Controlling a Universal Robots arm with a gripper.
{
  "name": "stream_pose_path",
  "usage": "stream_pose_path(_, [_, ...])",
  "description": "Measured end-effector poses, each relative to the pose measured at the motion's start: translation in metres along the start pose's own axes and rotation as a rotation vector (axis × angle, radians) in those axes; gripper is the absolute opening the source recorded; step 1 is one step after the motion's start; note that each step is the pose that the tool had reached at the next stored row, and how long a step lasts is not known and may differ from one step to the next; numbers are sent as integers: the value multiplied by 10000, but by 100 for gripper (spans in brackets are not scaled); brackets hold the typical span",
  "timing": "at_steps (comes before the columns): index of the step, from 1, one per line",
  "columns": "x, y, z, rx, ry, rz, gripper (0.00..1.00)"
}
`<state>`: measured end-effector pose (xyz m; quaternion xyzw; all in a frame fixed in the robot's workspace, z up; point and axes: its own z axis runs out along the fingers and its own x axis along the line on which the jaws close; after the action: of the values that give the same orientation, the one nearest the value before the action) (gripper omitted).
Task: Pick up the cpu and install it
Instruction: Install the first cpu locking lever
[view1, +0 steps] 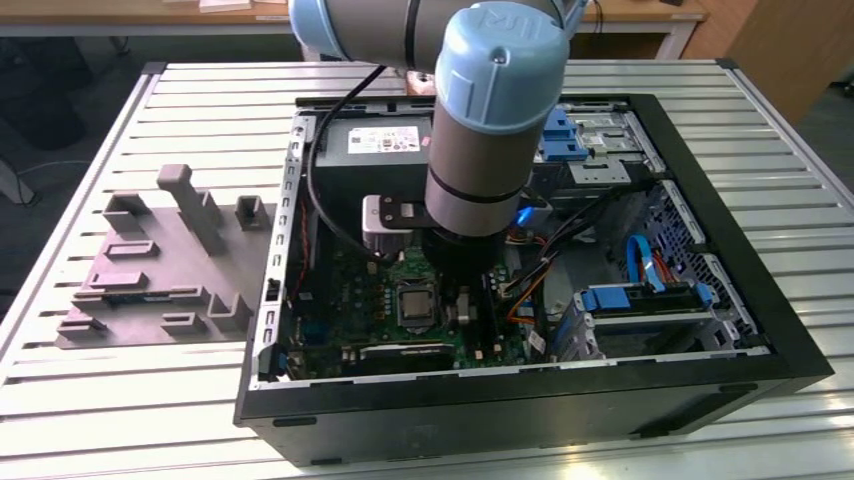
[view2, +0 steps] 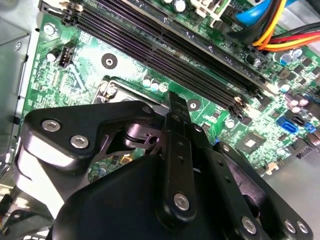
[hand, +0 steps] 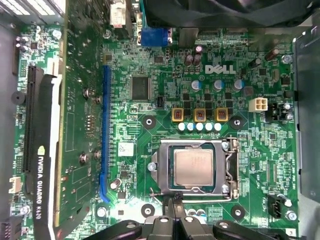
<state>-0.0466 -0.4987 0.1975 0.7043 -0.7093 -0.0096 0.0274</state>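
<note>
The cpu (hand: 194, 167) is a small silvery-grey square lying flat inside the metal socket frame (hand: 156, 167) on the green motherboard (hand: 240, 150). In the first wrist view my gripper (hand: 173, 204) hangs just outside the socket's edge, beside the cpu and apart from it. Its black fingers (view2: 173, 112) are pressed together with nothing between them. In the exterior view the arm (view1: 487, 120) reaches straight down into the open computer case (view1: 747, 300), over the board beside the socket (view1: 408, 302).
A grey moulded tray (view1: 160, 270) with raised blocks sits on the slatted table at the exterior view's left of the case. A graphics card (hand: 50, 150) stands beside a blue slot (hand: 105, 135). Long black memory slots (view2: 165, 45) and coloured cables (view2: 280, 30) run near the gripper.
</note>
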Motion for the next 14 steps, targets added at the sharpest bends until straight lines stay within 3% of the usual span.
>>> stream_pose_path(7, [3,6,-119,0,-1,0,11])
stream_pose_path(14, [3,20,-121,0,-1,0,11])
